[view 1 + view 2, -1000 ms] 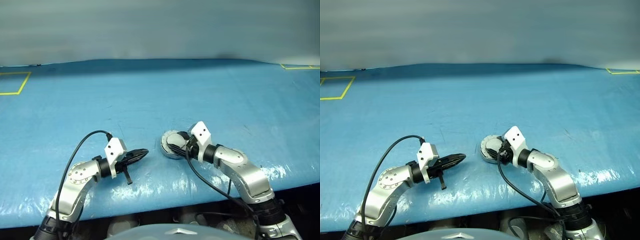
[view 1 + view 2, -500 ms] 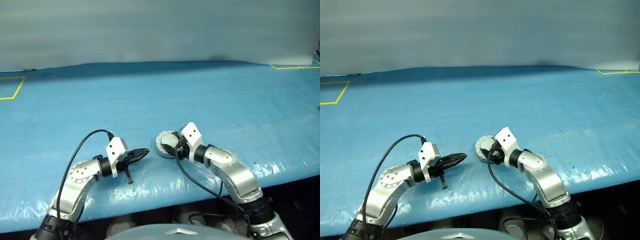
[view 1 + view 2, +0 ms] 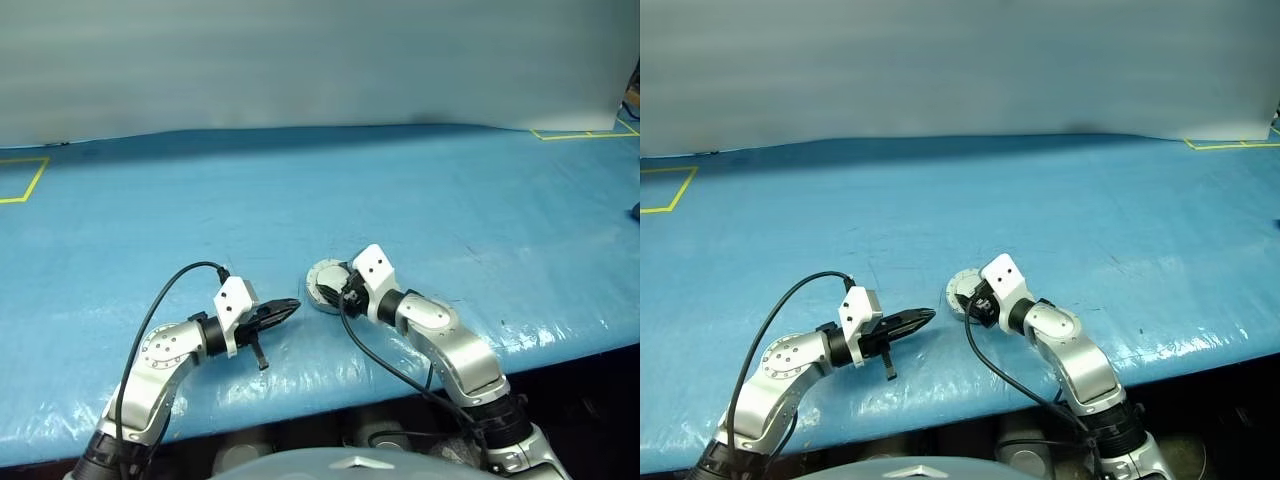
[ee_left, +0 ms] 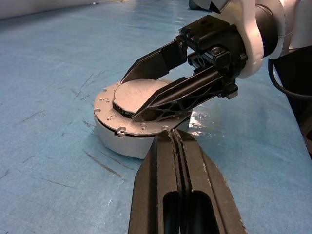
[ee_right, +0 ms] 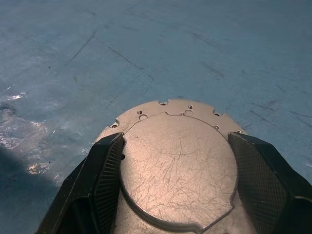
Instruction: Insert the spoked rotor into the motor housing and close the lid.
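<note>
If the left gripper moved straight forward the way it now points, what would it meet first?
Probably the short round grey metal motor housing, with its plain light-grey lid closed on top, directly ahead of the shut left gripper. The right gripper straddles that lid.

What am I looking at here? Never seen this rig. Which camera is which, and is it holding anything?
It is a humanoid robot with two arms, each ending in a two-fingered black gripper. The two wide pictures come from a stereo camera on its head, looking down over a blue table. The two close pictures come from cameras on the wrists, looking along each gripper's fingers.

On the table sits a short round metal motor housing with its light-grey lid down on top. The right gripper has a finger on either side of the lid's raised disc, resting on or just above the lid's rim; whether it squeezes is unclear. The left gripper is shut and empty, pointing at the housing from close by.
</note>
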`<action>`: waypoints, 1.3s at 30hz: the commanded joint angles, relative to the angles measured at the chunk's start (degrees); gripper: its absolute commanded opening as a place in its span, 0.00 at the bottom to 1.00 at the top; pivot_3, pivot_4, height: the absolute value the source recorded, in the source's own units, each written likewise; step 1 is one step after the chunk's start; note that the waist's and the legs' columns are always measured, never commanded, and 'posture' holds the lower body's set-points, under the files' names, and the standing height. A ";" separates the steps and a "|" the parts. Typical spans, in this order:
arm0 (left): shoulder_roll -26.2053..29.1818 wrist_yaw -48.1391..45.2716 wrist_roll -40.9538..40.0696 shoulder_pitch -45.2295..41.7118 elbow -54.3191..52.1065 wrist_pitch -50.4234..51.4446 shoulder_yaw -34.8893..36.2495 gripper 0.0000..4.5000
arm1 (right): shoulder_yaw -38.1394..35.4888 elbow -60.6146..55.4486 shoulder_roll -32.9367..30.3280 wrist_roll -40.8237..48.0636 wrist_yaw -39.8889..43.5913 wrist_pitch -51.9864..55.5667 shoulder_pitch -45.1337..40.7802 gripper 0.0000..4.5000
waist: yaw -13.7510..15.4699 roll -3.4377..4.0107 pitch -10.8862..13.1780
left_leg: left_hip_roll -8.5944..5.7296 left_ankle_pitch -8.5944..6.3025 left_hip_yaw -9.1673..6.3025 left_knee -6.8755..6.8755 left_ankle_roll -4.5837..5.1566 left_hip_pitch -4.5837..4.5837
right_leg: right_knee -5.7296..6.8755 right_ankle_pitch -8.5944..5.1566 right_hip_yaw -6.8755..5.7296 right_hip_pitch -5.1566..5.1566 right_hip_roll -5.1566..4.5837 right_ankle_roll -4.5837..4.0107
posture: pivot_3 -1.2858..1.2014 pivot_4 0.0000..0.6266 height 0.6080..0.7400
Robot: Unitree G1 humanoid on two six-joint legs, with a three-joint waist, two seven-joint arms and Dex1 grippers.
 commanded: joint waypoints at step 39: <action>0.30 -0.53 2.56 -1.37 0.48 -1.61 -0.48 0.00 | 0.16 -0.88 2.17 -2.85 -5.58 7.33 -3.26 0.67 | 0.37 0.16 0.57 | -0.18 -0.64 -0.05 -0.85 -0.39 -0.44 | -0.15 0.16 -2.37 -0.80 -0.99 -0.43 | 0.52 0.24 1.00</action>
